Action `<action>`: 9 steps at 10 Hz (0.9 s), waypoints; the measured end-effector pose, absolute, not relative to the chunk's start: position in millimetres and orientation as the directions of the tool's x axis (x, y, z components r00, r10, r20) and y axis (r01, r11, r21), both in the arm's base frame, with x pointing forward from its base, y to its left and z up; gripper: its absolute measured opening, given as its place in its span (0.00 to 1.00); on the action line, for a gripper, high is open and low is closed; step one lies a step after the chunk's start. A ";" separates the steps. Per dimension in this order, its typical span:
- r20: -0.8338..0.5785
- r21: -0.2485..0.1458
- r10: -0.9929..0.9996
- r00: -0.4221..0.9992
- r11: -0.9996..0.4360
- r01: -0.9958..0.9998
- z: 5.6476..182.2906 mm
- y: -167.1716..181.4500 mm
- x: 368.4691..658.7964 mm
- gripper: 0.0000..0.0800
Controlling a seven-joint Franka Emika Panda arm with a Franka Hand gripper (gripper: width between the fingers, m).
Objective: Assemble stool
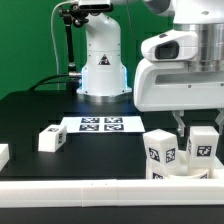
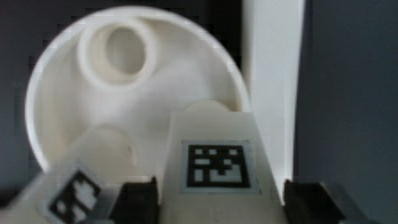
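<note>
The stool's round white seat (image 2: 80, 95), with an oval hole in it, fills the wrist view. A white leg (image 2: 217, 150) with a black-and-white tag lies over the seat's near edge, between my dark fingers (image 2: 150, 203). My gripper (image 2: 228, 206) is shut on this leg. In the exterior view the gripper (image 1: 198, 134) hangs at the right, and the held leg (image 1: 201, 146) stands upright under it. A second tagged leg (image 1: 160, 156) stands just beside it, apart from the fingers. A third leg (image 1: 52, 138) lies alone on the black table towards the exterior view's left.
The marker board (image 1: 100, 124) lies flat in the middle of the table, before the robot's base (image 1: 102, 70). A long white rail (image 1: 90, 192) runs along the front edge. A small white piece (image 1: 3, 155) shows at the exterior view's left edge.
</note>
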State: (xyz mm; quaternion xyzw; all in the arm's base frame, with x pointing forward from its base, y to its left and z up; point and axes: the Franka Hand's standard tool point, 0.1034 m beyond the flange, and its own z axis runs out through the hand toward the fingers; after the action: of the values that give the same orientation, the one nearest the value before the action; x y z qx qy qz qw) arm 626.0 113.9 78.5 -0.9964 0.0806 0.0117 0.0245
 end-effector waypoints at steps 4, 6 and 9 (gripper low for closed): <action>-0.030 -0.070 -0.485 0.874 -0.871 -0.486 77.4 115.6 624.5 0.42; -0.046 -0.071 -0.601 0.798 -0.795 -0.603 77.2 116.6 624.3 0.42; -0.087 -0.077 -0.823 0.562 -0.557 -0.827 76.7 119.3 625.2 0.42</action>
State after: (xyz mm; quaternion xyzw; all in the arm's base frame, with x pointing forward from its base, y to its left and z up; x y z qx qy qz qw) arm 625.2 119.3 76.7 -0.8819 0.4677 0.0206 0.0545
